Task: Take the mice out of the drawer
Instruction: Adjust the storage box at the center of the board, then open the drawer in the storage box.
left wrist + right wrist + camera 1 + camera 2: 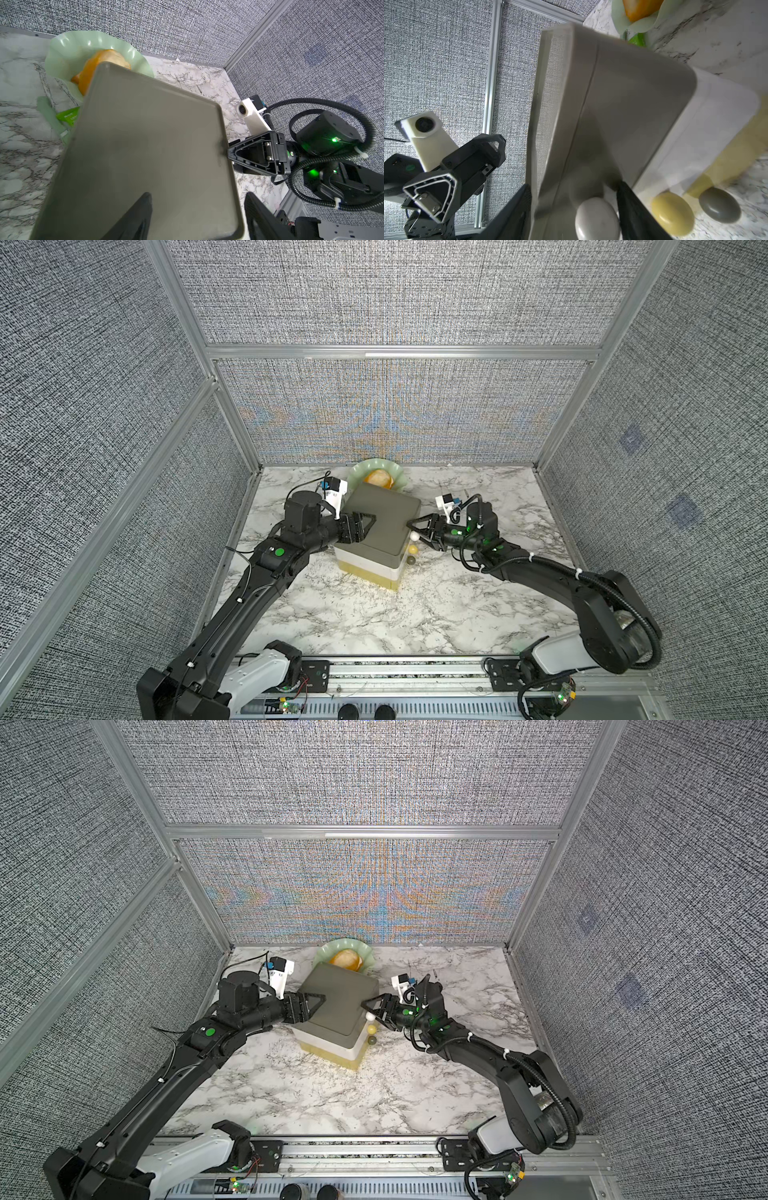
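On marbled table (457,605), boxy grey cabinet (382,510), right hand (413,531) spread around oval white knob (597,218), left hand's (368,522) grip unclear.

Green bowl (358,475) on marble table (374,614)

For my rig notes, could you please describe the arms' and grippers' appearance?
The left arm and right arm are black with white base links and green lights; a ribbed hose follows the right. The left gripper and right gripper have black triangular fingers.
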{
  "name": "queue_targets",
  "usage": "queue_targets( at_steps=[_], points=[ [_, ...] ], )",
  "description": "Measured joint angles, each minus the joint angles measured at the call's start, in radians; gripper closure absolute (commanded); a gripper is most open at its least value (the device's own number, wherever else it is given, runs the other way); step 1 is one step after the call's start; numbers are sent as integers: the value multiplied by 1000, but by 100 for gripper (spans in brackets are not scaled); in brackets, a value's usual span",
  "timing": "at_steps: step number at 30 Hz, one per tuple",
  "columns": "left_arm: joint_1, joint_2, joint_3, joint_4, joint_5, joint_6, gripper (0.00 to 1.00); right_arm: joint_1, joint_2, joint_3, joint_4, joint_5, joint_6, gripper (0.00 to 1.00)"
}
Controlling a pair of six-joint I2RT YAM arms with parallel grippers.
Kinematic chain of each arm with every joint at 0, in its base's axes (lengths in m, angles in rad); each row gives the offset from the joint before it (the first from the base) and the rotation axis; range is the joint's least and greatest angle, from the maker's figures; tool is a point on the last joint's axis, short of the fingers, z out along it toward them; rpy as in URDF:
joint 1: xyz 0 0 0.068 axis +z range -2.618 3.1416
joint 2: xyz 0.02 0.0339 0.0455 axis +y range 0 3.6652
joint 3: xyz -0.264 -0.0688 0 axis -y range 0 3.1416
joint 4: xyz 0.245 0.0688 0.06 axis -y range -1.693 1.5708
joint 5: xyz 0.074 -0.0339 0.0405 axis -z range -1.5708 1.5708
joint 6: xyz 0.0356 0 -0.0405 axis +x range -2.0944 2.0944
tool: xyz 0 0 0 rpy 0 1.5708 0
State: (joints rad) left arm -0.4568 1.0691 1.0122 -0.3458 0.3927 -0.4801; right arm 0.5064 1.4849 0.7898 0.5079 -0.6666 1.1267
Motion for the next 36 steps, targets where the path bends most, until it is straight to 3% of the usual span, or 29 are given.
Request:
queue_targets(
  at_steps=[10, 17, 23, 36],
  points=[
    [-42, 47, 16, -2, -55, -18, 28, 27, 157, 113, 87, -38, 32, 41],
    [-43, 77, 7, -2, -105, -18, 28, -31, 103, 6, 206, -68, 91, 39],
    [-43, 103, 8, 0, -105, -17, 28, -21, 95, -66, 256, -73, 116, 40],
    [-43, 134, 6, 7, -114, -8, 28, 13, 176, -43, 364, -45, 180, 52]
  ],
)
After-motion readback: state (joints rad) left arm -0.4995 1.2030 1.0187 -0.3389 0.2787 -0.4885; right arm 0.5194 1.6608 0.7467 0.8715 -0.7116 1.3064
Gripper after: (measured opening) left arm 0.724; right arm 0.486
